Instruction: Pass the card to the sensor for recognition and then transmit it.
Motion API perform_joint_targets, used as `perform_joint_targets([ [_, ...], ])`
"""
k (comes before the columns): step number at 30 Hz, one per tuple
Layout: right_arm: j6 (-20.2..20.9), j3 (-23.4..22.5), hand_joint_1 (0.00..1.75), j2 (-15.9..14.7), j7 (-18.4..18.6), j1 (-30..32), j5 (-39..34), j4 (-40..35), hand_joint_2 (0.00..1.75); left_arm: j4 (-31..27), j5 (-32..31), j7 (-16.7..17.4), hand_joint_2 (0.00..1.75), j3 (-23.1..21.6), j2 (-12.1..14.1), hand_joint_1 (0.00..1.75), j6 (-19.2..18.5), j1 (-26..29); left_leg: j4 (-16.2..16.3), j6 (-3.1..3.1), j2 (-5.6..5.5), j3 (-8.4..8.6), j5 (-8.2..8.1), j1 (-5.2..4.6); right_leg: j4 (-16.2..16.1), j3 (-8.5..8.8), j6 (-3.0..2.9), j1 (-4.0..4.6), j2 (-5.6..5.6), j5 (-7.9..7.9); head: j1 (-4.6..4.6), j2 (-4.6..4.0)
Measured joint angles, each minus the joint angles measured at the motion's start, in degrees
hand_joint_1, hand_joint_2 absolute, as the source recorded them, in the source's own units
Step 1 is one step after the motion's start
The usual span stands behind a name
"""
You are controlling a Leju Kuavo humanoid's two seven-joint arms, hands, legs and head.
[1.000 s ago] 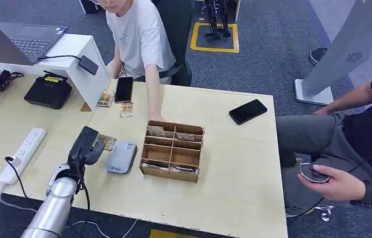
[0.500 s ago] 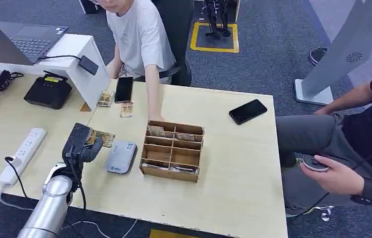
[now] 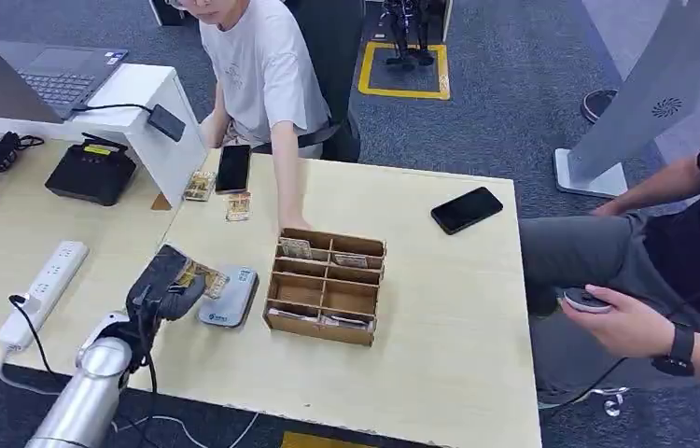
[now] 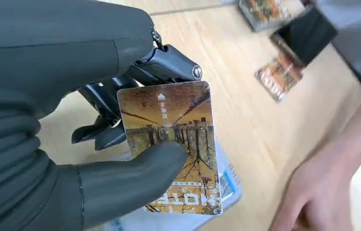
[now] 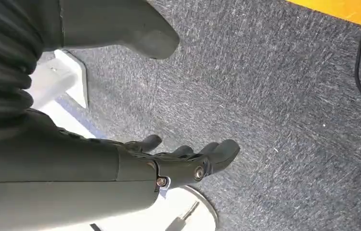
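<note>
**Card held over the reader at a crowded desk**

On the far left of the pale wooden table, a white power strip is lying beside a black device. My left hand is pinching the card between thumb and fingers, the card's printed face showing a bridge and bare trees in the wrist view. I am holding it just above the left edge of the grey sensor, which is lying flat on the table; whether card and sensor are touching I cannot tell. Just right of the sensor, a wooden compartment box is standing with cards in several slots, and a seated person in a white shirt is resting a hand at its far rim. Further right, a black phone is lying on the table, well apart from the box. At the right edge, another person's hand is holding a small round controller. My right hand is hanging over grey carpet, fingers apart, holding nothing
</note>
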Motion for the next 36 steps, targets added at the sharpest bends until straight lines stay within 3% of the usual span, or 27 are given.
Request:
perform_joint_targets([
  [15, 0.66, 0.22, 0.00, 0.00, 0.42, 0.02, 0.00, 0.00, 1.75, -1.20, -11.34, 1.31, 1.75, -4.29, -0.19, 1.75, 0.76, 2.56, 0.00, 0.00, 0.00, 0.00, 0.00, 0.00, 0.00, 0.00, 0.00, 0.00, -0.01, 0.00, -0.02, 0.00],
  [28, 1.01, 1.27, 0.00, 0.07, 0.44, -0.02, 0.00, -0.02, 1.75, -1.22, -23.75, 4.50, 1.75, -5.21, -2.51, 1.75, 7.32, 2.21, 0.00, 0.00, 0.00, 0.01, 0.00, 0.00, 0.00, 0.01, 0.00, 0.00, -0.02, 0.01, -0.02, 0.00],
  [36, 1.01, 1.58, 0.00, 0.15, 0.55, -0.01, 0.00, -0.02, 1.75, -1.18, -25.86, 4.77, 1.75, -5.18, -3.41, 1.75, 7.93, 1.93, 0.00, 0.00, -0.01, 0.01, 0.01, 0.00, 0.01, 0.02, 0.00, 0.00, -0.02, 0.01, 0.00, 0.00],
])
